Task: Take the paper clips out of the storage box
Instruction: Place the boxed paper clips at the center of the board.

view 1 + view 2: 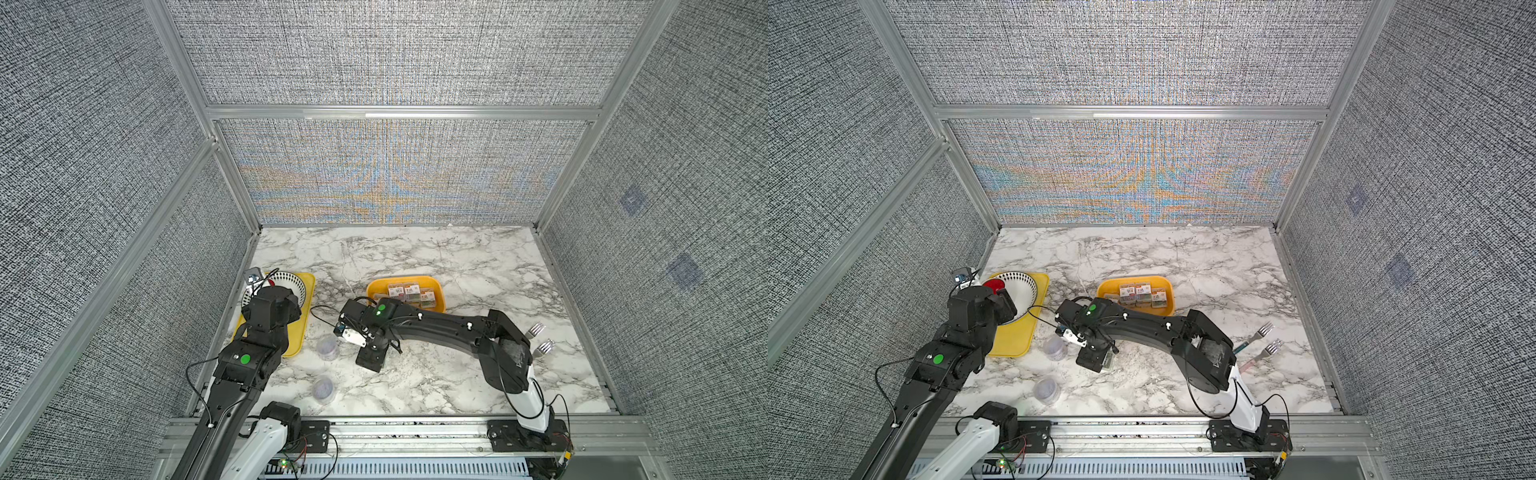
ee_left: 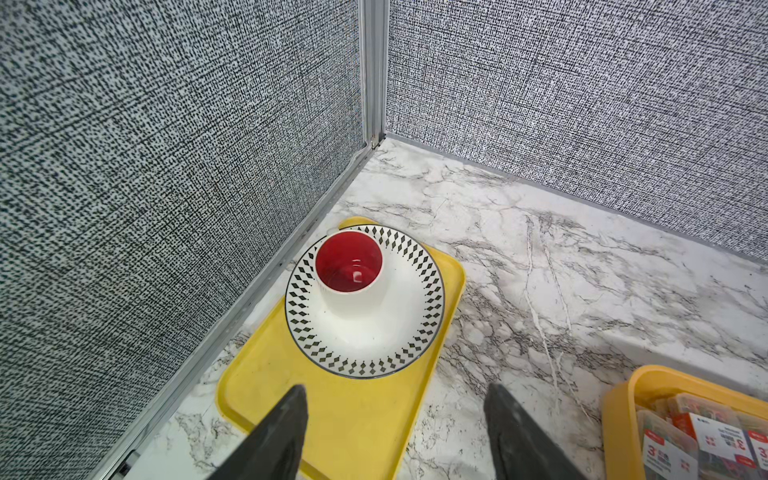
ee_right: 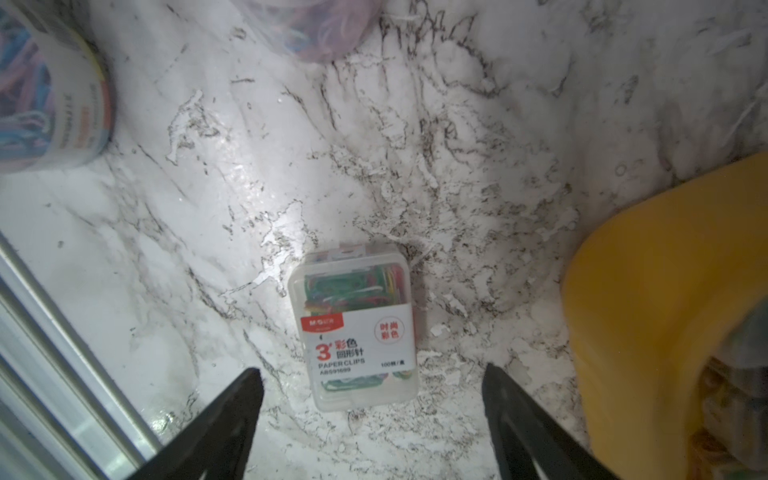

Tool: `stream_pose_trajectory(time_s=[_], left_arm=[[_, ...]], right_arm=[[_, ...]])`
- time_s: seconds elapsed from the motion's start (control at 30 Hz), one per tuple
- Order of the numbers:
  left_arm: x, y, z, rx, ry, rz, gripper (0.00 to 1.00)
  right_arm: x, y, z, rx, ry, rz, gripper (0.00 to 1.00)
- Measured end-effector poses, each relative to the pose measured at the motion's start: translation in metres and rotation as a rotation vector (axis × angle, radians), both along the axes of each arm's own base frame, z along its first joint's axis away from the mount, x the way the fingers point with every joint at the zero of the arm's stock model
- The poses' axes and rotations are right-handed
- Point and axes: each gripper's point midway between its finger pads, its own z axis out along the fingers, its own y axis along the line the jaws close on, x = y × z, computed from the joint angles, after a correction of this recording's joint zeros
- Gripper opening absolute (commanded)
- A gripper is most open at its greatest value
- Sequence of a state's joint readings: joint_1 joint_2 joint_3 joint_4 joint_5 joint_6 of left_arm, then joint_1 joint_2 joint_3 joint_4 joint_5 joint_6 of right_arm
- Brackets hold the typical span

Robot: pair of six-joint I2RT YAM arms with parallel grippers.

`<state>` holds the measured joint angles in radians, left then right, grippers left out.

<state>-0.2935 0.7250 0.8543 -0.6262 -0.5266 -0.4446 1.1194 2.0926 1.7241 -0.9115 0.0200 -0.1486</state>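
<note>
The storage box is a deep yellow bin at mid-table holding several clear labelled cases of paper clips. One more case lies flat on the marble just beyond the fingertips of my right gripper, which is open and touches nothing. Two round clear tubs of clips stand on the marble to its left. My left gripper hangs open and empty over the flat yellow tray.
On the tray sits a diamond-rimmed bowl with a white cup, red inside. Two forks lie at the right. Fabric walls close three sides, and a metal rail runs along the front edge.
</note>
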Motion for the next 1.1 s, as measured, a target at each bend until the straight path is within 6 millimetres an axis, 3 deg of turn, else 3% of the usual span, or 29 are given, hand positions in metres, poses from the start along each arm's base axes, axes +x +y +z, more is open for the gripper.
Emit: stream_pose_trajectory(time_s=[0.2,0.57,0.9,1.1], left_arm=[[0.001,-0.001,-0.001,-0.001,0.002,-0.004,0.7],[0.001,-0.002,-0.001,-0.004,0.004,-0.013,0.7],[0.001,-0.002,-0.001,-0.005,0.002,-0.013,0.7],[0.0,-0.002,0.0,-0.005,0.0,-0.012,0.7]], right_arm=[[-0.01,0.009,-0.002,0.061,0.03,0.052,0.84],[-0.016,-0.002,-0.033,0.048,0.064,0.099,0.77],[-0.005,-0.007,-0.042,0.053,0.02,0.123,0.5],[0.007,-0.015,-0.039,0.037,-0.025,0.152,0.43]])
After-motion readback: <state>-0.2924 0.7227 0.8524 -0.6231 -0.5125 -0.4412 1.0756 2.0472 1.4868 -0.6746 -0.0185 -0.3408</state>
